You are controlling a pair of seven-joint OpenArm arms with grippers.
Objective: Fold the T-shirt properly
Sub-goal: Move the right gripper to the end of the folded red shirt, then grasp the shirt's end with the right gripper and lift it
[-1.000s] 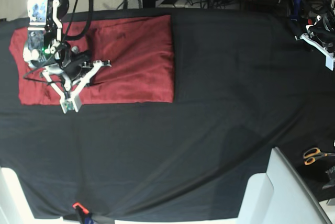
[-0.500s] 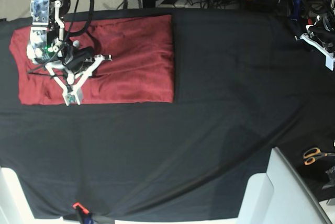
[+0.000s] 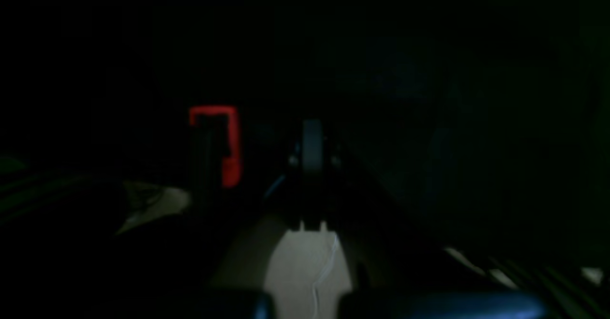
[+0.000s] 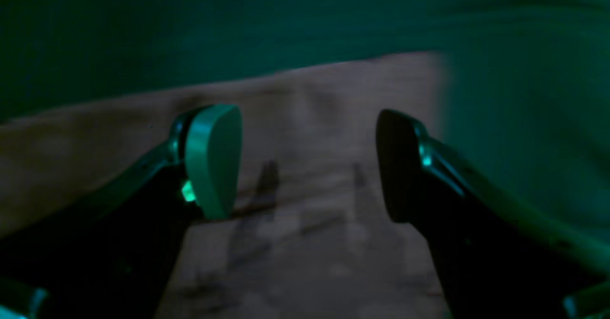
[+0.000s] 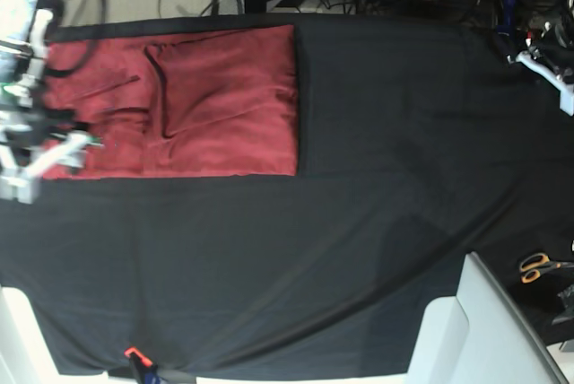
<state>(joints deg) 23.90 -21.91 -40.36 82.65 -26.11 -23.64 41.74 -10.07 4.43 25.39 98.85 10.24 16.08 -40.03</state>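
Your T-shirt (image 5: pixel 206 101) lies flat in a folded red block on the black table cloth (image 5: pixel 377 222), up at the far left part of the table. Your right gripper (image 4: pixel 307 166) hangs over the shirt's left edge with its two fingers (image 4: pixel 212 159) spread wide apart, and nothing is between them. Your left gripper (image 3: pixel 312 149) is far off at the right side of the table; its own camera is very dark, but its jaws are closed with nothing in them. Orange scissors (image 5: pixel 538 266) lie near the right edge.
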